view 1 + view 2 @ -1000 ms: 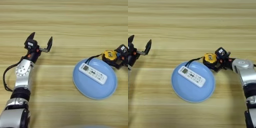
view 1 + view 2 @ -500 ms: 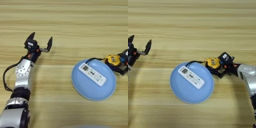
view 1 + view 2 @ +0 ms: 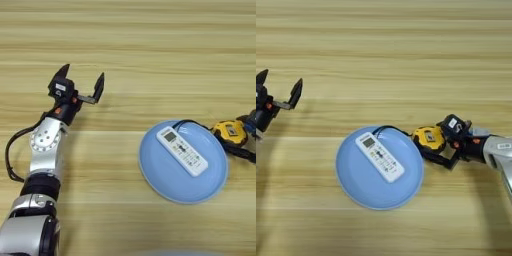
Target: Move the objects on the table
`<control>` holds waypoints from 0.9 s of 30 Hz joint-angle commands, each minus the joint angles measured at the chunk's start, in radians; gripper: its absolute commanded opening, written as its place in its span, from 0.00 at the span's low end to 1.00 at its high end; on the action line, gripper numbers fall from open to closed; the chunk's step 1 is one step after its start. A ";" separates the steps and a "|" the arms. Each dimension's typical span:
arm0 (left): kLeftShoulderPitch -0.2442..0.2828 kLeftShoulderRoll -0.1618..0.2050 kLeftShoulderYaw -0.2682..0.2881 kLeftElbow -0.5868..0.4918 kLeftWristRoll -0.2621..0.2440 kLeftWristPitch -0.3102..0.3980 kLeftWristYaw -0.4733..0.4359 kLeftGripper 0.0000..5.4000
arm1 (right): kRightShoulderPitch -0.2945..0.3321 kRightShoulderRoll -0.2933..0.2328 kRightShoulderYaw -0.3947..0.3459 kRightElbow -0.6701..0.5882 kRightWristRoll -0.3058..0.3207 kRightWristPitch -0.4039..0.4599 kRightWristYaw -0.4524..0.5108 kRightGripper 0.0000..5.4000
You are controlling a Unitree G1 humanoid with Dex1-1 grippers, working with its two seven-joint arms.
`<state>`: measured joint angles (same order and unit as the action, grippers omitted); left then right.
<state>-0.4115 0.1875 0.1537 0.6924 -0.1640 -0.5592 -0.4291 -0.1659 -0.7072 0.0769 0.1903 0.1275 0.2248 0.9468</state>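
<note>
A round light-blue plate [image 3: 363, 184] lies on the tan wooden table [image 3: 406, 60], right of centre. On the plate a white button remote [image 3: 380, 156] lies diagonally, screen end toward the far left. The yellow-black tape measure [image 3: 428, 139] sits just off the plate's right rim, and its black strap [image 3: 387, 129] curls over the far rim. My right gripper [image 3: 437, 141] is open around the tape measure, one finger behind it and one in front. My left gripper [image 3: 82, 82] stands open at the left with nothing between its fingers. The small blue bar shows partly behind my right gripper.
My left arm [image 3: 44, 150] stretches from the near left corner up the left side of the table. My right forearm [image 3: 496, 150] comes in from the right edge.
My right gripper has pushed the tape measure nearer to me, along the plate's right rim. The left arm has not moved.
</note>
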 commanded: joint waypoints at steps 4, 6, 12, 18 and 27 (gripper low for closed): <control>-0.023 0.013 0.004 0.010 -0.009 -0.010 -0.009 1.00 | 0.101 -0.007 0.073 0.008 -0.017 0.031 0.059 0.99; -0.024 0.013 0.005 0.010 -0.009 -0.010 -0.010 1.00 | 0.112 -0.010 0.079 -0.002 -0.012 0.026 0.074 0.99; -0.022 0.012 0.004 0.006 -0.009 -0.009 -0.010 1.00 | 0.152 -0.032 0.100 -0.044 0.013 0.016 0.125 0.99; -0.020 0.011 0.003 0.004 -0.008 -0.009 -0.010 1.00 | 0.181 -0.053 0.122 -0.077 0.020 -0.004 0.151 0.99; -0.020 0.011 0.003 0.008 -0.009 -0.009 -0.010 1.00 | 0.214 -0.071 0.142 -0.124 0.034 -0.018 0.173 0.99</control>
<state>-0.4132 0.1892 0.1540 0.6952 -0.1646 -0.5613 -0.4359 -0.0434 -0.7758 0.1428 0.0324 0.2004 0.1625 1.0831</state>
